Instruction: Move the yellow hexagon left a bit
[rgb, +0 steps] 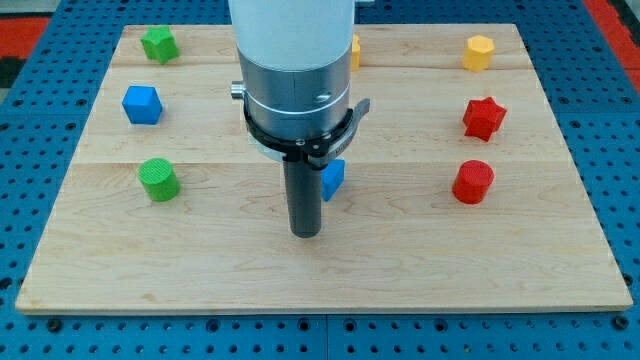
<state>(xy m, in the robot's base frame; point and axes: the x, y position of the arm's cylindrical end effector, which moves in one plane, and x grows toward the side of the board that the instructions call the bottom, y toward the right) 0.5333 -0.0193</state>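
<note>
The yellow hexagon (479, 52) sits near the view's top right of the wooden board (320, 270). My tip (305, 233) rests on the board near its middle, far to the lower left of the hexagon. A blue block (333, 178) is just right of the rod and partly hidden by it. A second yellow block (354, 51) peeks out behind the arm at the top middle; its shape is hidden.
A red star (484, 118) and a red cylinder (473, 182) lie below the hexagon on the right. On the left are a green star-like block (159, 44), a blue cube (142, 104) and a green cylinder (158, 179).
</note>
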